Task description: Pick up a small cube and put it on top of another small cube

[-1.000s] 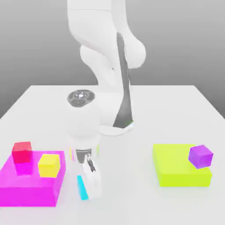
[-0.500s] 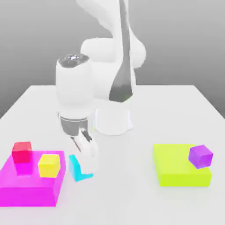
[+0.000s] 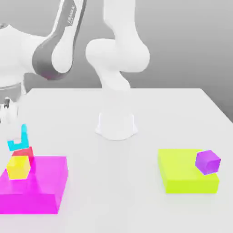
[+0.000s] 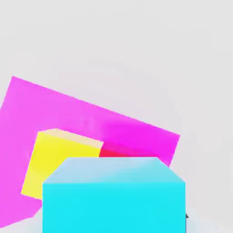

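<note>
You're looking at a simulated test bench, not a real room. The desk (image 3: 173, 113) is a flat, featureless white slab against a blank grey gradient backdrop with no walls or furniture. The white arm (image 3: 113, 59) stands on it by a round base (image 3: 116, 126). Everything else is an untextured, saturated primitive: a magenta block (image 3: 43, 189), a lime block (image 3: 184, 177), a purple cube (image 3: 208, 161).

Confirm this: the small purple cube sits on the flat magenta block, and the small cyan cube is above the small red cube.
Wrong on one point: the small purple cube sits on the flat lime-green block, not the flat magenta block, as the exterior view shows. The small cyan cube is indeed above the small red cube.
</note>
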You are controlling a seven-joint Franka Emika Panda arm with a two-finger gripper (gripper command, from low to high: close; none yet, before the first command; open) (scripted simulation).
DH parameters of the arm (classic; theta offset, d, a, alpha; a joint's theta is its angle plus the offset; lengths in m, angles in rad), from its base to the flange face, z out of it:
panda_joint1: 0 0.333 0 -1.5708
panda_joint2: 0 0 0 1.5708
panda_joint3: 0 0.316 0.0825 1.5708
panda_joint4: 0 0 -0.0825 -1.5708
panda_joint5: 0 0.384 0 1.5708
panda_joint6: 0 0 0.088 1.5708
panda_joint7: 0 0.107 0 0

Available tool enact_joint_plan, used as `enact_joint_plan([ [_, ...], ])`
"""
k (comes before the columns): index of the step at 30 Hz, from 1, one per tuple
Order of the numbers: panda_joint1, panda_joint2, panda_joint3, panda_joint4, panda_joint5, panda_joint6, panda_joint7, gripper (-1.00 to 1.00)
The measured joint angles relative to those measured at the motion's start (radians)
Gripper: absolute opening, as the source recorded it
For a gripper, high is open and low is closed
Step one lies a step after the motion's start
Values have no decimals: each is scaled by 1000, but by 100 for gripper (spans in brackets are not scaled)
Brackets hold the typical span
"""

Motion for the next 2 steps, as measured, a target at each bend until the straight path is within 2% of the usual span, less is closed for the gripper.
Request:
enact_joint_plan([
  [2,0,0,0,0,0,0,0,100],
])
